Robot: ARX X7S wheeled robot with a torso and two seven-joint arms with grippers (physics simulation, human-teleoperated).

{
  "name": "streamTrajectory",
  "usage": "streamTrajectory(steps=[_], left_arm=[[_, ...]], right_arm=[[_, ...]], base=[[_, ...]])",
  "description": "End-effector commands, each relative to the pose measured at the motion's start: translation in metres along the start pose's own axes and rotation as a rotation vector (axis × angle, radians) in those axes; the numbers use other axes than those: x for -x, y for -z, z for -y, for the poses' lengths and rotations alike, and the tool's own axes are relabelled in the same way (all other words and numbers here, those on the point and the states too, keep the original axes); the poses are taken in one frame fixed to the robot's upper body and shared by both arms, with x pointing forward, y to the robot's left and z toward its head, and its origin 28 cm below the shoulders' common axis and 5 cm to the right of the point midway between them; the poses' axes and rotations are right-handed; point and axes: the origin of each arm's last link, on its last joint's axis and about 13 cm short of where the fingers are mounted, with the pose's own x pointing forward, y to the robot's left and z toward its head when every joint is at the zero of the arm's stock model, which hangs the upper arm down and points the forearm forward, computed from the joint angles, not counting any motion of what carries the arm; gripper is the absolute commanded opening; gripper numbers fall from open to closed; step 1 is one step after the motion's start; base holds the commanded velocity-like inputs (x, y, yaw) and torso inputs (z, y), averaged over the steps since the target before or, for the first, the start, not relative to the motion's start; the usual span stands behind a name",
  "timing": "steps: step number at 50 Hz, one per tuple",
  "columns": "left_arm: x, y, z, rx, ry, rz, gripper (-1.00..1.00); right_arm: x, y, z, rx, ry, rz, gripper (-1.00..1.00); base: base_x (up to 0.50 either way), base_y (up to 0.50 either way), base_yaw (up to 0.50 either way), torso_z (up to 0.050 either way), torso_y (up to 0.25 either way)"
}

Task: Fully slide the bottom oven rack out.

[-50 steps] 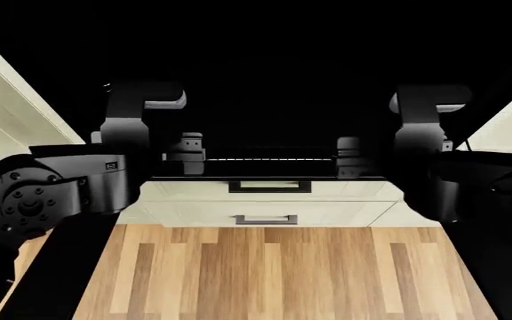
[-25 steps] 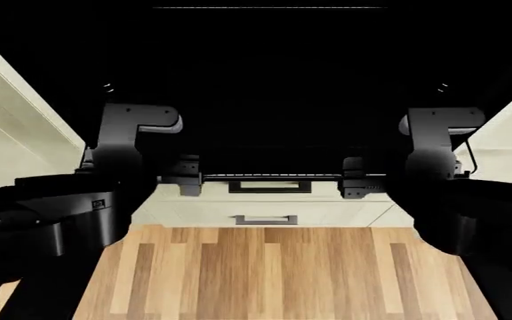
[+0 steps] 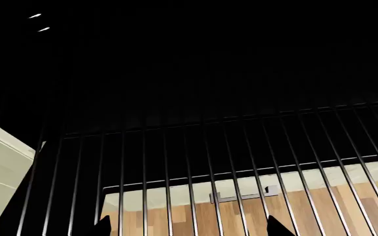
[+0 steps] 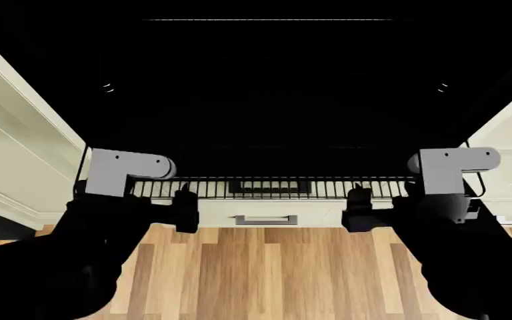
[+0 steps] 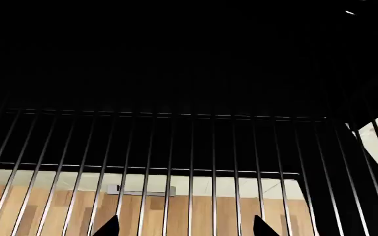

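- Rack edge first: the bottom oven rack (image 4: 274, 189) sticks out past the front lip of the oven (image 4: 274, 93), its front bar running between your two arms.
- Your left gripper (image 4: 183, 212) sits at the rack's front edge toward its left end, and your right gripper (image 4: 356, 211) sits at the same edge toward its right end.
- You cannot tell from the head view whether either claw is clamped on the wire; the dark fingers merge with the rack's edge.
- In the left wrist view two dark fingertips (image 3: 101, 227) stand apart with several rack (image 3: 208, 177) bars showing between them; the right wrist view shows the same, with fingertips (image 5: 109, 227) spread above the rack (image 5: 175, 162).
- The oven cavity is all black inside; a thin bright line of another rack (image 4: 274, 19) shows high up in it.
- Cream cabinet panels (image 4: 7, 140) flank the oven on both sides, angled outward.
- Below the rack, a cream drawer (image 4: 265, 215) carries a bar handle (image 4: 266, 219); a second, black handle (image 4: 269, 188) shows through the wires.
- Wood-plank floor (image 4: 274, 273) lies open between your arms, in front of the drawers.
- The rack is a flat grid of thin silvery wires, parallel and evenly spaced, within a wire frame.
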Motion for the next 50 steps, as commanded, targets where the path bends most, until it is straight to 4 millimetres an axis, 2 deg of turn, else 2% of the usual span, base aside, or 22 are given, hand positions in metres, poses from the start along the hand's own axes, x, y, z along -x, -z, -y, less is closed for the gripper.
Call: streamTrajectory(steps=[1,4,9,22,36,50], left_arm=[[0.004,0.156,-0.03,0.126,-0.122,-0.877,1.0],[0.009,0.165,-0.03,0.121,-0.118,-0.906,1.0],[0.014,0.169,-0.032,0.116,-0.115,-0.932,1.0],[0.022,0.164,-0.032,0.045,-0.097,-1.007,1.0],[0.033,0.162,-0.038,0.046,-0.089,-1.059,1.0],[0.039,0.158,-0.038,0.04,-0.032,-1.103,1.0]], right_arm=[[0.023,0.133,0.026,0.02,0.114,-0.657,1.0],[0.032,0.145,0.025,0.007,0.109,-0.694,1.0],[0.044,0.155,0.026,-0.009,0.104,-0.728,1.0],[0.063,0.154,0.032,0.016,0.113,-0.776,1.0],[0.084,0.158,0.036,0.082,0.11,-0.855,1.0],[0.091,0.165,0.037,0.081,0.101,-0.921,1.0]], base=[[0.0,0.0,0.0,0.0,-0.021],[0.0,0.0,0.0,0.0,-0.021],[0.0,0.0,-0.01,0.0,-0.02],[0.0,0.0,-0.01,0.0,-0.018],[0.0,0.0,-0.01,0.0,-0.017],[0.0,0.0,-0.01,0.0,-0.017]])
